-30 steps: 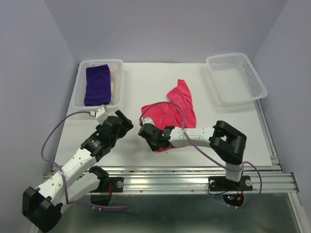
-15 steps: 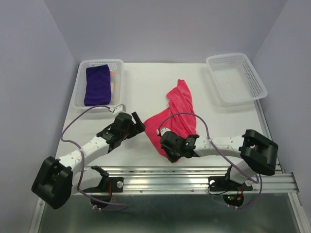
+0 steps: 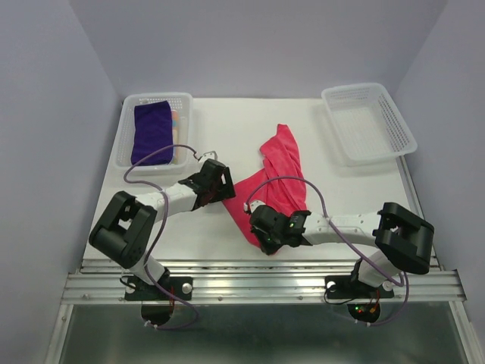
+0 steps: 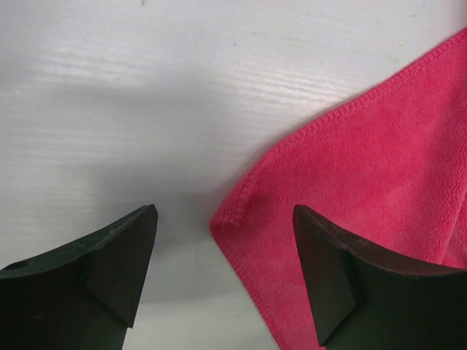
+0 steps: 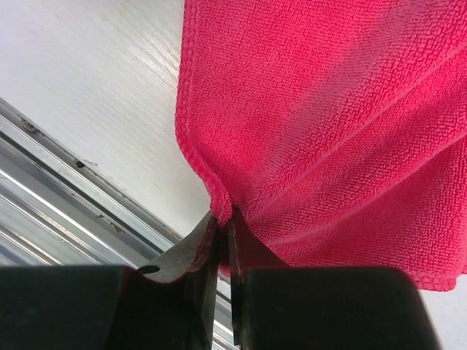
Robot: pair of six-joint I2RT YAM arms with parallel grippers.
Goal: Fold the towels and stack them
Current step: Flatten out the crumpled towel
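**Corner Grab Could Miss, Pinch Could Slip**

At the upper left of the top view, the purple towel (image 3: pixel 151 133) lay folded in the left basket (image 3: pixel 155 97). The left gripper (image 4: pixel 222 248) was spread wide and empty, its jaws straddling a corner of the hot pink towel (image 3: pixel 282 163) at centre. It could have closed on bare table (image 4: pixel 109 87) (that corner lay flat). Lower right of centre, the right gripper (image 5: pixel 222 219) was clenched on the towel's near edge, a thin pinch that a pull might slip.
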